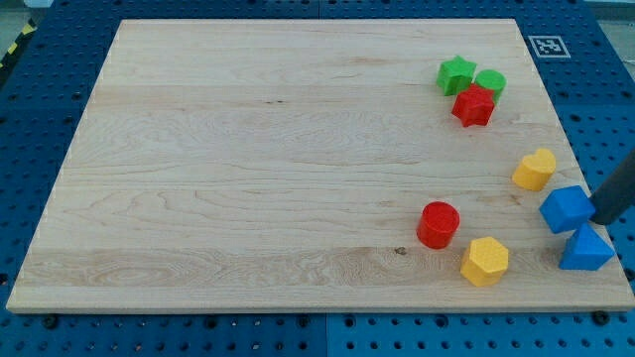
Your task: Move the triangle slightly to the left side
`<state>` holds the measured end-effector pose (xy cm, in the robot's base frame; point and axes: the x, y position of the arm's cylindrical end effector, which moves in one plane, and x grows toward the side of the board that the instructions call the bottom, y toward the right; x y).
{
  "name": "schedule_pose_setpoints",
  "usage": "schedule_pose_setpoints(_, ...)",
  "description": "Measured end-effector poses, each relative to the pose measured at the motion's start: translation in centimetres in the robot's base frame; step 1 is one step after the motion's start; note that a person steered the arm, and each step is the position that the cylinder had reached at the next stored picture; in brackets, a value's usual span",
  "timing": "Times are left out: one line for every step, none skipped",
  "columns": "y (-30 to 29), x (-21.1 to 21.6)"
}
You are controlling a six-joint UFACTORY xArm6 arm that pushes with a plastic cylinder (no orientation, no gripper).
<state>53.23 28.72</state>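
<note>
Our rod's tip (pixel 598 219) touches the blue cube (pixel 586 248), holding nothing; we work on a pale wooden board (pixel 248 169) over blue pegboard (pixel 40 99).

This looks like a robotics lab or test bench, not a home or shop. A pale wooden board (pixel 278 159) lies flat on a blue metal table (pixel 40 129) drilled with a regular grid of holes, the sort of perforated plate used for bolting down equipment. A black-and-white square marker (pixel 547 46), like those used for camera tracking, sits at the board's corner at the view's top right. A strip of yellow-and-black hazard tape (pixel 14 47) shows at the view's top left, though it is partly cut off. Small moulded plastic blocks in plain colours, such as a red cylinder (pixel 438 224), lie scattered on the board like test pieces.
</note>
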Motion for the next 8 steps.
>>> schedule_pose_setpoints(-1.6,0.0)
schedule_pose_setpoints(-1.7,0.0)
schedule_pose_setpoints(0.3,2.0)
schedule_pose_setpoints(0.6,4.1)
schedule_pose_setpoints(0.6,4.2)
schedule_pose_setpoints(0.2,4.2)
schedule_pose_setpoints(-1.3,4.2)
schedule_pose_setpoints(-2.6,4.2)
